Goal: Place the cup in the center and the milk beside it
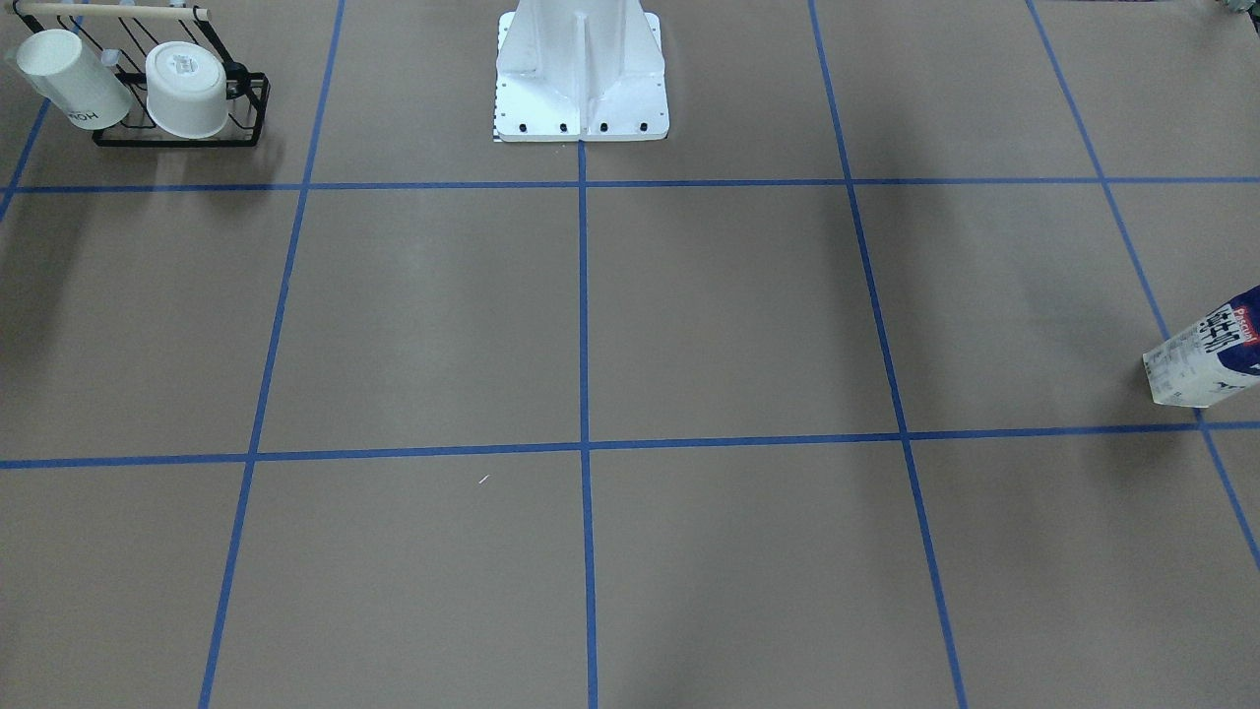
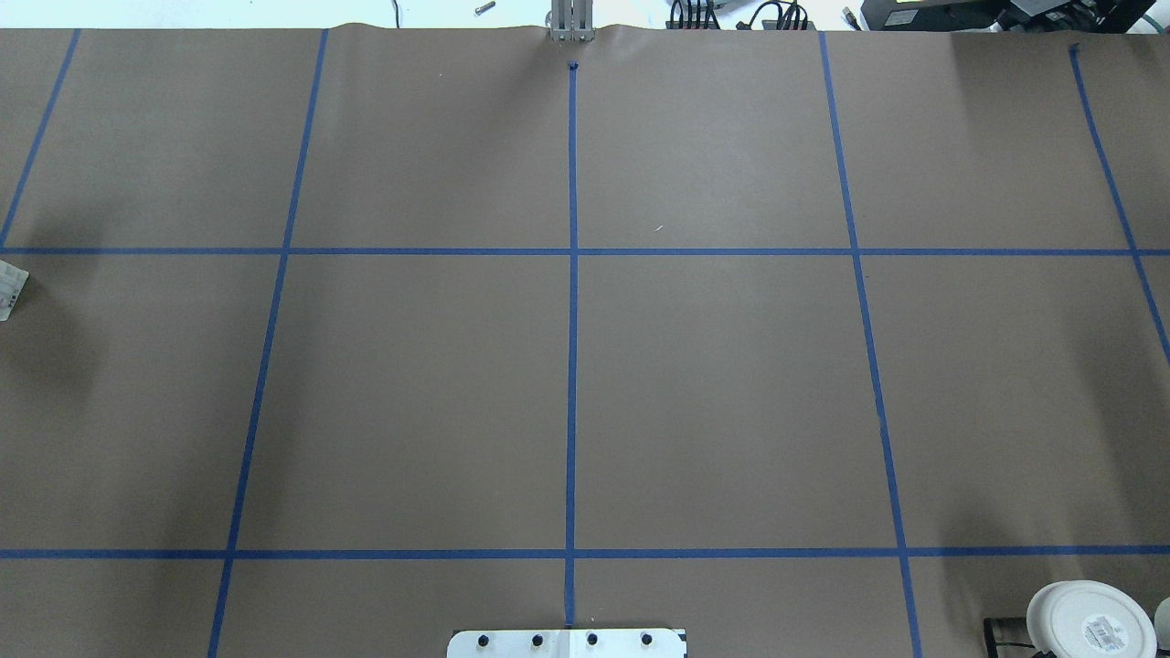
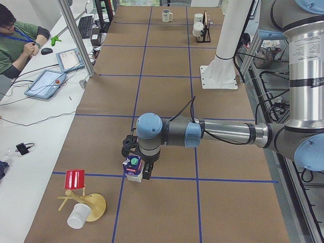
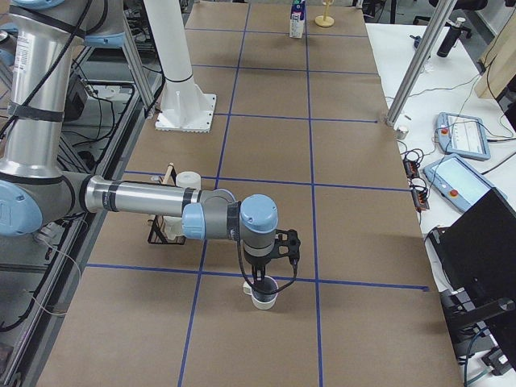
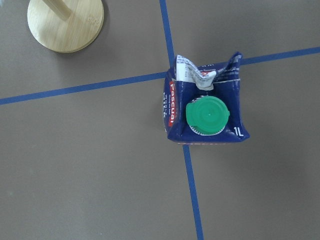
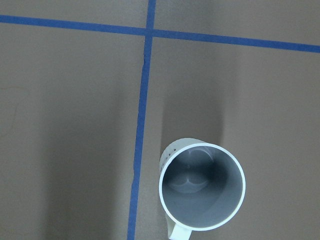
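The milk [image 5: 205, 107], a white and dark-blue carton with a green cap, stands upright on a tape crossing at the table's left end. It also shows in the exterior left view [image 3: 134, 171], at the front-facing view's right edge [image 1: 1206, 359] and at the overhead view's left edge [image 2: 7, 291]. My left gripper [image 3: 136, 164] hangs straight over it, fingers down around its top; it is open. The cup [image 6: 202, 186], a small white mug with a grey inside, stands upright at the right end [image 4: 264, 293]. My right gripper [image 4: 263, 282] hangs just above its rim; it is open.
A black rack [image 1: 177, 141] holds a white "HOH" mug [image 1: 74, 79] and a wider white cup [image 1: 187, 89] near the robot's base [image 1: 581, 79]. A wooden stand [image 3: 86, 202] with a red and a white cup stands by the milk. An operator [image 3: 17, 45] sits at the side desk.
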Robot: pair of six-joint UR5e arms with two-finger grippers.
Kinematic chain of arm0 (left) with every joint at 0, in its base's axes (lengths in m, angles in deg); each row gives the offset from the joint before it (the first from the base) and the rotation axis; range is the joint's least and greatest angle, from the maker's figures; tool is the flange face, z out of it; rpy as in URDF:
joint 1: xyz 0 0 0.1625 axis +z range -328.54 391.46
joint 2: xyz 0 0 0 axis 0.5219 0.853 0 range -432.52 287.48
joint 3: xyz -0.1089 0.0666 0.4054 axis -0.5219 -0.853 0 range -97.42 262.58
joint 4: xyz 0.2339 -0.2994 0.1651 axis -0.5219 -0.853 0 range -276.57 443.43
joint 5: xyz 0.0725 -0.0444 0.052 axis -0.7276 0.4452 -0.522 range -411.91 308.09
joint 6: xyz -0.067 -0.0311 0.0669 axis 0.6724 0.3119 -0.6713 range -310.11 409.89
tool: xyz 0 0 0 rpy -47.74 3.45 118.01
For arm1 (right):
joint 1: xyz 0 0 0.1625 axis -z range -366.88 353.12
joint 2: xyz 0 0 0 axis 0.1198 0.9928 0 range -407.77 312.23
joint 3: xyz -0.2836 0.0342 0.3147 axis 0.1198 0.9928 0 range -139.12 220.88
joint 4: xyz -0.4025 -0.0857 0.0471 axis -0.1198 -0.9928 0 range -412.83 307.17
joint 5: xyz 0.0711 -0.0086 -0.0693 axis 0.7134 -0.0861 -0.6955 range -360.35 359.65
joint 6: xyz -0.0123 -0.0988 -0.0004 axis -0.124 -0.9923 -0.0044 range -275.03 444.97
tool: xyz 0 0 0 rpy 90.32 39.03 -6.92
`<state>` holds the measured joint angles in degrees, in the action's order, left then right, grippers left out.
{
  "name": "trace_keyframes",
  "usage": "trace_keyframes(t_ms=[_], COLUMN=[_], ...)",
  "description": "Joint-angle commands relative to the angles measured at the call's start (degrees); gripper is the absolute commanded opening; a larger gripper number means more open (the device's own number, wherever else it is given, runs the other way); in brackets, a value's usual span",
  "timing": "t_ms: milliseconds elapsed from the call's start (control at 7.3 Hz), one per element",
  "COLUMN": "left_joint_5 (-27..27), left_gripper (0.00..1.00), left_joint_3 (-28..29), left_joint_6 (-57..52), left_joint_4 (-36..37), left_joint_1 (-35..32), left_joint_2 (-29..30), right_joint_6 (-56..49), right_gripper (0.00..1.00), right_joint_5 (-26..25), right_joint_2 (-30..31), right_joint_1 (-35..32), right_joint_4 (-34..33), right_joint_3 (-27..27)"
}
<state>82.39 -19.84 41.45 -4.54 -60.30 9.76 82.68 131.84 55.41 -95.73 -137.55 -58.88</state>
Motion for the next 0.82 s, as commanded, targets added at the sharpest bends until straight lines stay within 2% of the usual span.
trace_keyframes(t_ms=[0,685], left_joint_5=[0.0,-0.4], left_gripper=[0.99,0.99], left_joint_3=[-0.6,-3.4], left_joint_6=[0.1,0.0], left_joint_4=[0.0,-0.3], left_joint_1=[0.1,0.0], left_joint_2=[0.1,2.0], right_joint_6=[0.0,0.3], right_gripper=[1.0,1.0], right_joint_5=[0.0,-0.2], right_joint_2=[0.1,-0.9], right_joint_1=[0.0,0.0], right_joint_4=[0.0,2.4], right_joint_3=[0.0,-1.5])
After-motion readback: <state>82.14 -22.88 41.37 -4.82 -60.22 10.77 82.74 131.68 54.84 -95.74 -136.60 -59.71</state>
